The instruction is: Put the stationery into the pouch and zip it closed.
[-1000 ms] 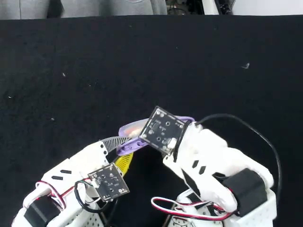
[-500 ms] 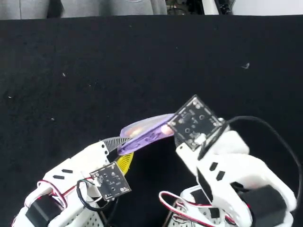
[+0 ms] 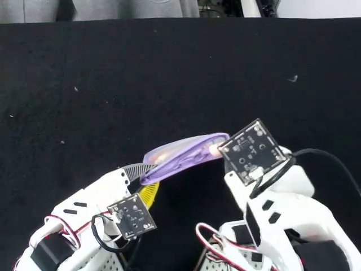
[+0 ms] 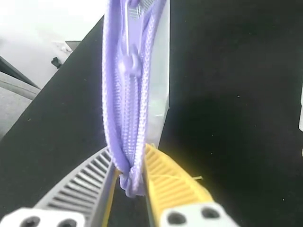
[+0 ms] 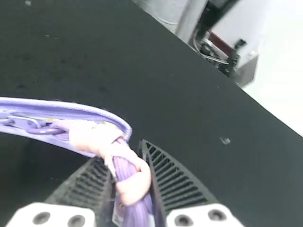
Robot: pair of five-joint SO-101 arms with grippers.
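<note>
The black bench carries both arms at its near edge. The lilac pouch hangs between them, lifted off the cloth and on edge with its zip side up.

The left hand is clamped on one end of the pouch, its grey and yellow fingers pressed against the bunched fabric. The right hand pinches the lilac cord of the zip pull, with a pink piece of it caught between its fingers. This two-handed hold seems meant to draw the zip along by its cord. One hand anchors while the other pulls, so the slider can run without the soft pouch folding.

The zip slider sits partway along the teeth in the left wrist view. It lies well away from the left hand's grip.

From above, the right wrist's camera board covers that hand's fingers and the part of the cord they hold. The pink piece is tied to the zip pull. Something pale and pinkish shows through the pouch's side, but no stationery can be confirmed. It is also hard to judge whether the teeth are meshed along the whole length.
</note>
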